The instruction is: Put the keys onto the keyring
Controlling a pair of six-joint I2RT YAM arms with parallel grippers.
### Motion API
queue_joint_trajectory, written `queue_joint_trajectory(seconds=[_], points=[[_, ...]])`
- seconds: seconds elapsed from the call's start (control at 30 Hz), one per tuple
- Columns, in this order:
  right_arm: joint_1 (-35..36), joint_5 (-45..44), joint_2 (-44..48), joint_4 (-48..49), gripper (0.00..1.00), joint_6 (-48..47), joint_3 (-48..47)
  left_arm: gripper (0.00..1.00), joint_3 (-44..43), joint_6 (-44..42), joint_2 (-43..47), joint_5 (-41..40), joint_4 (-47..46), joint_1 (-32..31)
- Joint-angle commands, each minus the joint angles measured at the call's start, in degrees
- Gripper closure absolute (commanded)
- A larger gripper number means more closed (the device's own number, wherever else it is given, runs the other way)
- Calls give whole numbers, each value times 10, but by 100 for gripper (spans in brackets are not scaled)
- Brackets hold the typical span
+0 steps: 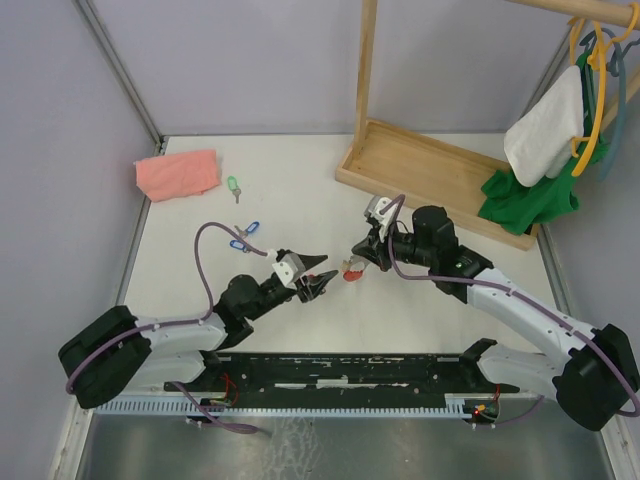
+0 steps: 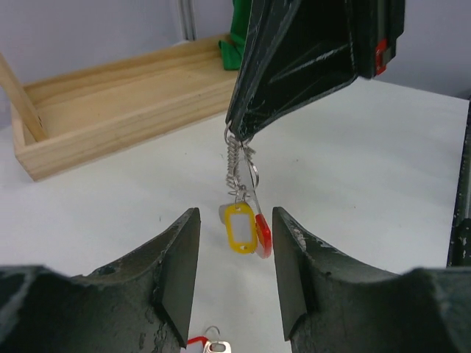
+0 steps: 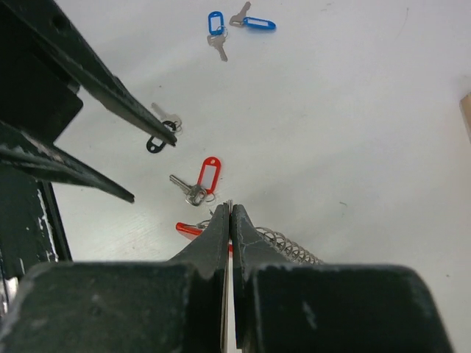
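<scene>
Left wrist: right tool [image 2: 239, 136] pinched shut on keyring [image 2: 234, 165], clear of bench [image 2: 368, 184]. Yellow-tag key [image 2: 239, 229] and red-tag key hang on it, look threaded. Left tool [image 2: 235, 215] spread, flanking it. Other red-tag key [image 3: 208, 175], black-tag key [image 3: 158, 140], blue-tag keys [image 3: 215, 22], green-tag key [image 1: 233, 185] left on bench.

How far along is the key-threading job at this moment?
Done: one yellow-tagged key and one red-tagged key hang on the keyring. In hand: the right gripper is shut on its coil; the left gripper is open beside it, empty. Remaining: the other red-tagged key, black-tagged key, two blue-tagged keys and green-tagged key lie on the table.
</scene>
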State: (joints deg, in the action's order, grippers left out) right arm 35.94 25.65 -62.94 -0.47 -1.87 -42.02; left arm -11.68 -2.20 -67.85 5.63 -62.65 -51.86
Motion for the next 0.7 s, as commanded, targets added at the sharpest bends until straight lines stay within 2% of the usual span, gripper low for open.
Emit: queue_joint_trajectory(seconds=[0.0, 0.17, 0.37, 0.57, 0.67], points=[[0, 55, 10, 21, 99, -133, -23, 49, -13, -48, 58, 36, 36, 20], [-1, 85, 5, 96, 99, -152, 6, 49, -32, -35, 56, 125, 42, 79], [-4, 133, -13, 246, 99, -152, 62, 50, -37, 0, 7, 262, -53, 150], [-7, 170, -34, 387, 100, -119, 100, 50, -60, -6, -21, 345, -86, 173], [-9, 198, -43, 428, 99, -103, 105, 51, -72, -17, -35, 370, -89, 176]])
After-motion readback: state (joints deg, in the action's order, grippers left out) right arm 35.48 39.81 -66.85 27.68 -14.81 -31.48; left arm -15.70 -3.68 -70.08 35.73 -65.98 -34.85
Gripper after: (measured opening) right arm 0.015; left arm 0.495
